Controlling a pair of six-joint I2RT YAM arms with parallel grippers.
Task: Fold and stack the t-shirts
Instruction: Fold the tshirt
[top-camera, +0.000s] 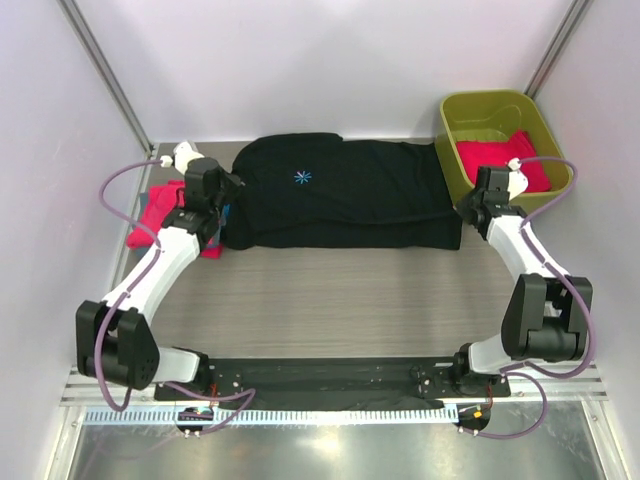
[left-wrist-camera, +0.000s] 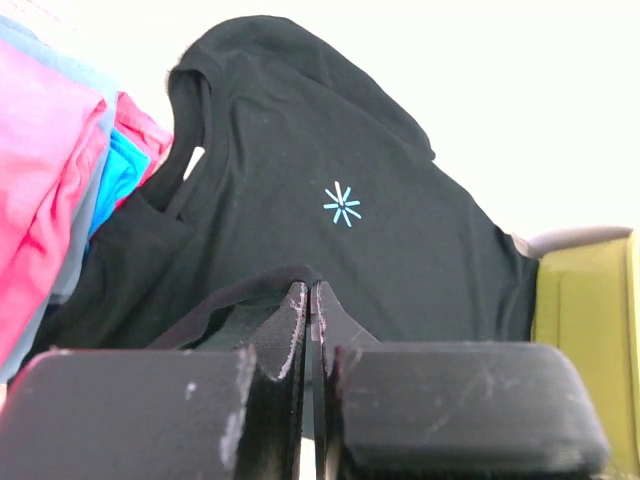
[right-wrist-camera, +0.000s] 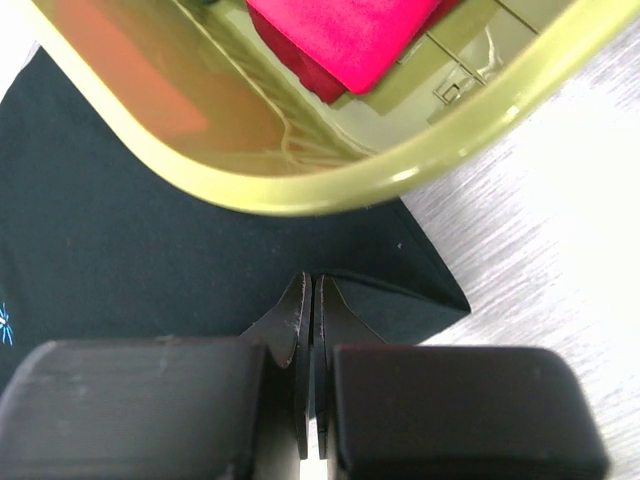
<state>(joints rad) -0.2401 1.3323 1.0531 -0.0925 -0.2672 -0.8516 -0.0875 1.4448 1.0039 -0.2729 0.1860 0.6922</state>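
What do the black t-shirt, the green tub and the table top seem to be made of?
Black t-shirt: soft matte knit cloth, probably cotton; it drapes and creases.
Green tub: glossy, slightly translucent moulded plastic; light glints on its rim.
Table top: grey wood-grain surface, likely laminate; fine streaks, faint sheen.
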